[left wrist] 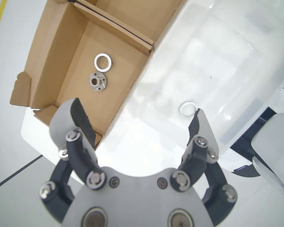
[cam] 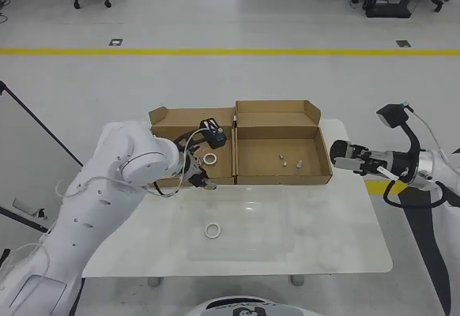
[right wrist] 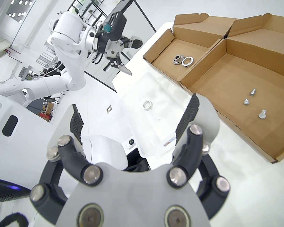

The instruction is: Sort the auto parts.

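Note:
Two open cardboard boxes stand side by side at the table's far edge. The left box (cam: 170, 150) holds a metal ring (left wrist: 103, 62) and a flanged hub (left wrist: 98, 81). In the right box (cam: 255, 162) lie three small bolts (right wrist: 252, 101). Another metal ring (cam: 213, 231) rests in a clear tray on the table. My left gripper (cam: 201, 172) hangs open and empty above the left box's near wall. Off the table's right edge, my right gripper (cam: 342, 156) is open and empty beside the right box.
The clear plastic tray (cam: 273, 237) covers the middle of the white table (cam: 348, 245). Both box lids stand up at the back. A dark-framed panel (cam: 9, 150) stands left of the table.

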